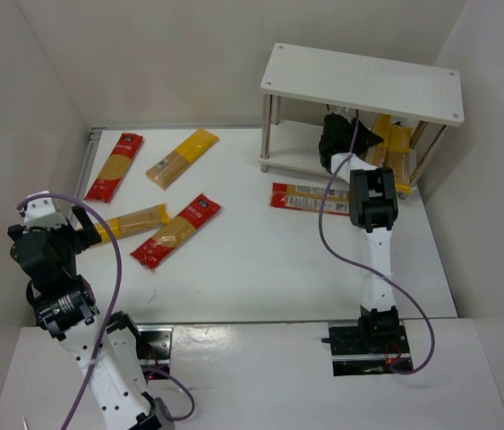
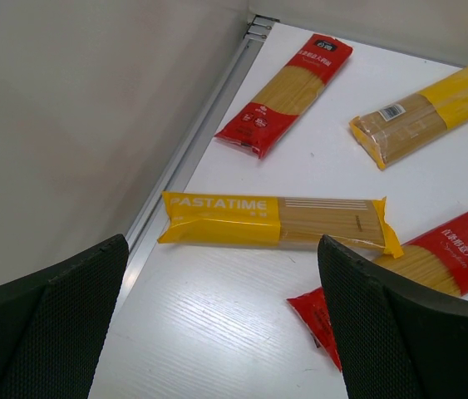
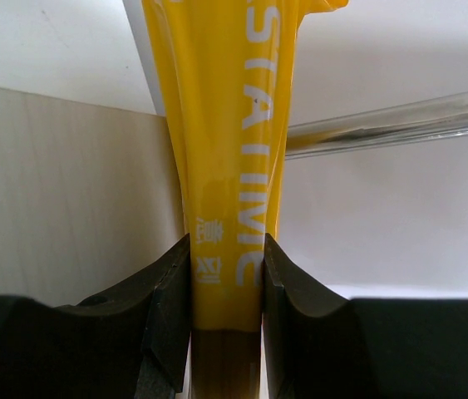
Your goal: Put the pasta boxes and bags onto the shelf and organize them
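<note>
The white two-tier shelf stands at the back right. My right gripper reaches under its top board and is shut on a yellow pasta pack, clamped between both pads. More yellow packs lean on the lower tier. A red pack lies on the table in front of the shelf. At the left lie a red pack, a yellow pack, a yellow PASTATIME pack and another red pack. My left gripper is open and empty, just short of the PASTATIME pack.
White walls enclose the table on the left, back and right. A metal rail runs along the left wall beside the packs. A shelf leg crosses behind the held pack. The shelf's front-right leg stands near the right arm.
</note>
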Tool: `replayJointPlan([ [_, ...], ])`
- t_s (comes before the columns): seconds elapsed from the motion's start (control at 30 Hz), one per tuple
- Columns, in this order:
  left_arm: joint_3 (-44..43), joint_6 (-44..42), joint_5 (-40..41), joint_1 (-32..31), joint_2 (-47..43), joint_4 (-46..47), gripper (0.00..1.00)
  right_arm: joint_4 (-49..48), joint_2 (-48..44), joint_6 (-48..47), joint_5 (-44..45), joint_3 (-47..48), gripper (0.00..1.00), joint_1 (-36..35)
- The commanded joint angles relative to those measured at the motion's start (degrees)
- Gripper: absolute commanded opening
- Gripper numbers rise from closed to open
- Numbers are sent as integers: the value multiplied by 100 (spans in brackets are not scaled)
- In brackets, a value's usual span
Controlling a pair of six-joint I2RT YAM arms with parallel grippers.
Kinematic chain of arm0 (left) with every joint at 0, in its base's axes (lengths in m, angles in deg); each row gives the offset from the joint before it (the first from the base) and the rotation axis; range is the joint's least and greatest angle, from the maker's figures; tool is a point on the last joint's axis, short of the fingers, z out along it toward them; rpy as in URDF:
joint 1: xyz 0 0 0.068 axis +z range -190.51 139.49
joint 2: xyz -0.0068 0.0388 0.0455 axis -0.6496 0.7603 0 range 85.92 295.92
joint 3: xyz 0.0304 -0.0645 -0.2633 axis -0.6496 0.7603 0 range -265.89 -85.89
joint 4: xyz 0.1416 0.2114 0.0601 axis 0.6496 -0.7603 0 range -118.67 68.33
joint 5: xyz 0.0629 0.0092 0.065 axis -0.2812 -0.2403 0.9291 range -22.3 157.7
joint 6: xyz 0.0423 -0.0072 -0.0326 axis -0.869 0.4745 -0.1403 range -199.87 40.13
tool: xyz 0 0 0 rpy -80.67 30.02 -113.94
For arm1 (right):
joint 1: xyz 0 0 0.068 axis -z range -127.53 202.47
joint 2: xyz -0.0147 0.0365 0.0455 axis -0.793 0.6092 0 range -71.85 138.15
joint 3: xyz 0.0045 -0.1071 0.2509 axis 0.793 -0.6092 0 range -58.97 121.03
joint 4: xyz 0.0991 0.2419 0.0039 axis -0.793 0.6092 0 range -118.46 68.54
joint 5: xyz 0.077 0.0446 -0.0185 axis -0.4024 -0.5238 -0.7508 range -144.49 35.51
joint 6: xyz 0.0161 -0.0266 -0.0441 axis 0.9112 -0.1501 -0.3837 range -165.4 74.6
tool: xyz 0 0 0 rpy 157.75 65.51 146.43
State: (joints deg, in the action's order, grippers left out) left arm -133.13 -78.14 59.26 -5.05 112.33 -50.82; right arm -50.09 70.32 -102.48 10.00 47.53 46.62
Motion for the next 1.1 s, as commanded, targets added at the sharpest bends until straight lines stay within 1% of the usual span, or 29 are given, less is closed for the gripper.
replayJointPlan([
  [0.0, 13, -16, -87, 40, -5, 155, 100, -544, -23, 13, -15, 486, 22, 153],
  [0.07, 13, -16, -87, 40, -5, 155, 100, -544, -23, -40, -85, 486, 28, 154],
  [0.13, 13, -16, -87, 40, -5, 155, 100, -544, -23, -40, -86, 538, 29, 154],
  [0.23, 13, -16, -34, 40, -5, 155, 100, -544, 30, -102, -138, 539, 34, 207],
  [0.27, 13, -16, -34, 40, -5, 155, 100, -544, 30, -171, -138, 539, 40, 207],
  [0.33, 13, -16, -34, 40, -5, 155, 100, -544, 30, -224, -191, 539, 46, 207],
  [0.37, 13, -16, -34, 40, -5, 155, 100, -544, 30, -225, -191, 539, 53, 207],
  [0.43, 13, -16, -34, 40, -5, 155, 100, -492, 30, -277, -296, 539, 59, 207],
  [0.5, 13, -16, -34, 40, -5, 155, 100, -492, 30, -277, -297, 486, 69, 207],
  [0.6, 13, -16, -34, 40, -5, 155, 100, -492, -118, -339, -411, 319, 78, 207],
  [0.67, 13, -16, -34, 40, -5, 155, 100, -587, -242, -391, -586, 21, 83, 207],
  [0.83, 13, -16, -34, 40, -5, 155, 100, -782, -804, -392, -771, -812, 85, 75],
  [0.87, 13, -16, -34, 40, -5, 155, 100, -782, -900, -322, -832, -928, 85, -64],
  [1.0, 13, -16, -34, 40, -5, 155, 100, -125, -1340, 108, -1000, -1385, 85, -338],
  [1.07, 13, -16, -34, 40, -5, 155, 100, -8, -1612, 310, -1052, -1675, 85, -530],
])
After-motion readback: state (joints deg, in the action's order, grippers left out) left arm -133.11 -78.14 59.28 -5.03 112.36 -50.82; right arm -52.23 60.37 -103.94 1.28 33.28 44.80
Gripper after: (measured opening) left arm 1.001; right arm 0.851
